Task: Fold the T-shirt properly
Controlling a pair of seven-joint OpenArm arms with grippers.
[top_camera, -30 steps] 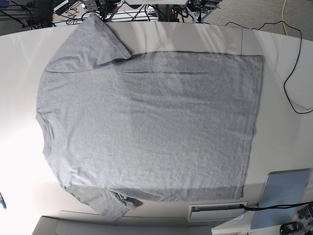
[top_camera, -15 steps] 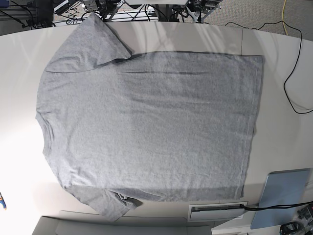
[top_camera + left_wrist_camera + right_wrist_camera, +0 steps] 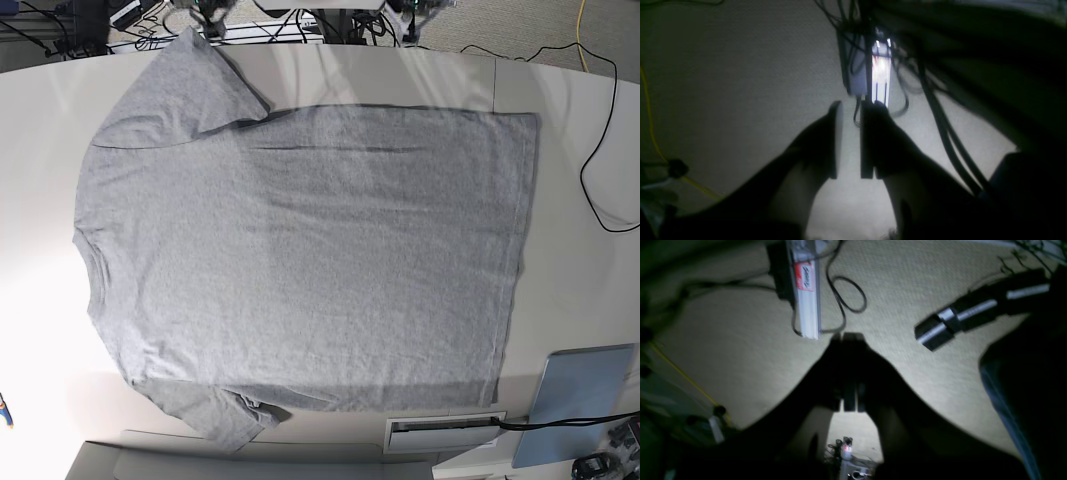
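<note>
The heather-grey T-shirt [image 3: 300, 260] lies flat on the white table [image 3: 570, 250], plain side up. Its neck is at the left, its hem at the right, and its sleeves at the top left and bottom left. Neither gripper is over it; both wrist views look down on carpet floor. My left gripper [image 3: 851, 105] stands open by a narrow gap with nothing between its fingers. My right gripper [image 3: 846, 336] is shut, its fingers pressed together and empty.
A black cable [image 3: 600, 150] loops on the table's right side. A blue-grey panel [image 3: 580, 400] and a white tray [image 3: 445, 432] sit at the front right. On the floor lie a power strip [image 3: 805, 286] with cables and a yellow cord [image 3: 583, 30].
The T-shirt has not moved. Arm parts at the top edge of the base view have shifted slightly.
</note>
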